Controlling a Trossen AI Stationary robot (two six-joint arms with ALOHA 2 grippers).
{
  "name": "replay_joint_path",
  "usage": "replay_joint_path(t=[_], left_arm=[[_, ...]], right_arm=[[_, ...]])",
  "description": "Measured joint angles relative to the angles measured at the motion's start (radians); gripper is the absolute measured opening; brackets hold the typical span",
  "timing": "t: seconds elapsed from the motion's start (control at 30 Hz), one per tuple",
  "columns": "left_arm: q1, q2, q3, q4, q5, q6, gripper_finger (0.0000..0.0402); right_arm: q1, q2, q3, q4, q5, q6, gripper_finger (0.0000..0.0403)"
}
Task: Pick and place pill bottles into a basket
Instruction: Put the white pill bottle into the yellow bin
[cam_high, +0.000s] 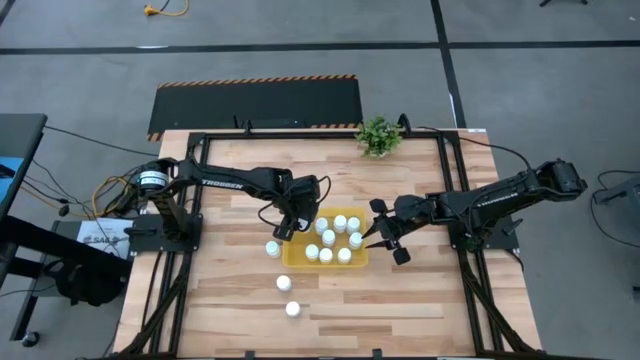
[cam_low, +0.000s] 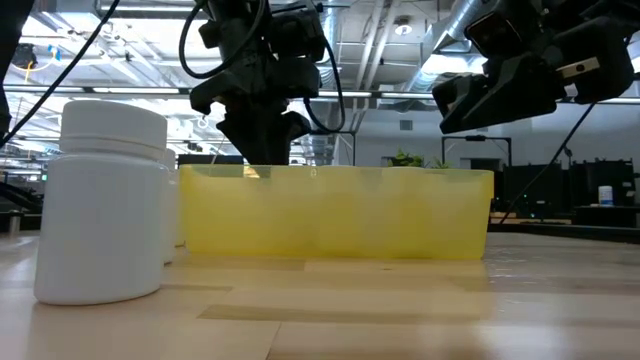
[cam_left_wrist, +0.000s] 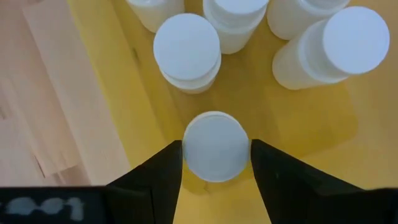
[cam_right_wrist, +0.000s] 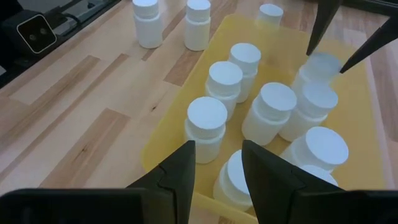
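Bottle between left gripper fingers inside basket; grip seemingly loosened, contact unclear.

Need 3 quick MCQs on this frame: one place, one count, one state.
1. The left gripper is:
A. off the table
B. over the tray
C. flat on the wood

2. Bottles on the table outside the tray:
A. one
B. six
C. three

3. Bottles in the tray are:
A. upright
B. on their sides
C. stacked

Answers:
1. B: the left gripper hangs above the tray.
2. C: three bottles stand on the table.
3. A: their caps face up.
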Motion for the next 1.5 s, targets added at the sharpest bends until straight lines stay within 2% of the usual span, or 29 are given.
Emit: replay_joint_path(t=[0.63, 0.83, 1.17, 1.33, 1.5], left_arm=[[-0.007, 0.000, 0.001, -0.010, -0.030, -0.006, 0.0181], [-0.021, -0.001, 0.001, -0.010, -0.034, 0.005, 0.0181], [-0.027, -0.025, 0.002, -0.015, -0.074, 0.011, 0.0183], [-0.029, -0.034, 0.036, -0.086, -0.105, 0.011, 0.0209], [-0.032, -0.058, 0.104, -0.218, -0.198, 0.035, 0.0248]], right_arm=[[0.000, 0.000, 0.000, 0.000, -0.002, 0.001, 0.0124], [0.000, 0.000, 0.000, 0.000, -0.056, 0.008, 0.0124], [0.000, 0.000, 0.000, -0.004, -0.057, 0.018, 0.0124], [0.000, 0.000, 0.000, -0.015, -0.055, 0.018, 0.0124], [0.000, 0.000, 0.000, -0.011, -0.054, 0.019, 0.0124]])
